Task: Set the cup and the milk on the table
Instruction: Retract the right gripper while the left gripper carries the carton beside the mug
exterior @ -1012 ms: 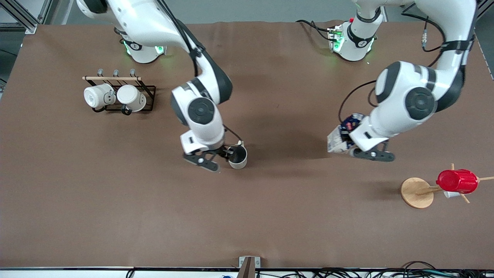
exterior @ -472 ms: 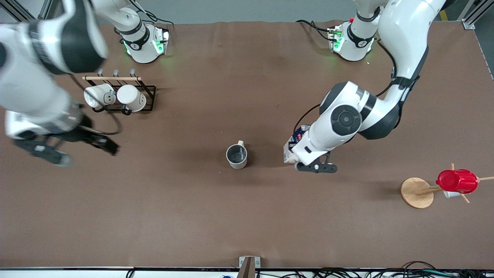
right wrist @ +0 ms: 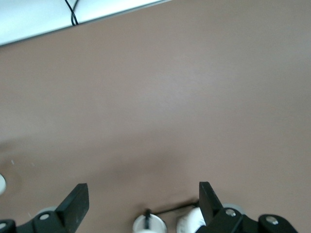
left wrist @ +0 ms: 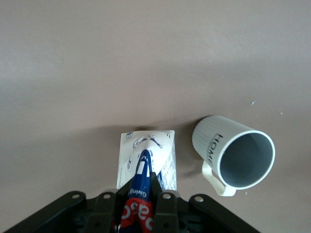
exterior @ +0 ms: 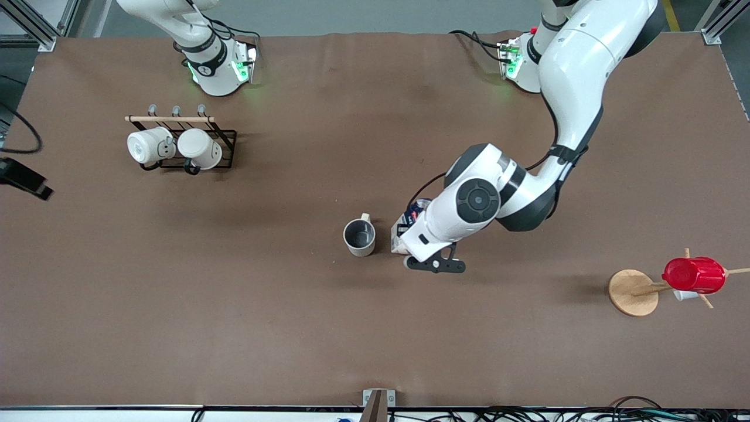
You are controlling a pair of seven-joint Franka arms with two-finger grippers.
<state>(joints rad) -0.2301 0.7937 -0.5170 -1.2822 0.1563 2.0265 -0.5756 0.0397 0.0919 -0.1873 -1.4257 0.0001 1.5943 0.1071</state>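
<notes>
The cup [exterior: 359, 237] stands upright on the brown table [exterior: 246, 305], near its middle, with nothing holding it. It also shows in the left wrist view [left wrist: 238, 155], handle toward the camera. My left gripper [exterior: 411, 248] is shut on the gable top of the milk [exterior: 405, 225] and holds it upright right beside the cup, toward the left arm's end. In the left wrist view the fingers [left wrist: 163, 194] pinch the milk's [left wrist: 146, 158] blue and red ridge. I cannot tell whether its base touches the table. My right gripper [exterior: 24, 179] is open and empty at the right arm's end; its own view [right wrist: 141, 201] shows it open.
A black wire rack [exterior: 225, 143] holds two white mugs [exterior: 176, 147] near the right arm's base; the mugs also show in the right wrist view [right wrist: 150, 224]. A red ribbed cup [exterior: 694, 274] hangs on a wooden stand [exterior: 631, 293] at the left arm's end.
My right gripper let go of the cup and swung away to the right arm's end of the table. My left gripper carried the milk across to beside the cup.
</notes>
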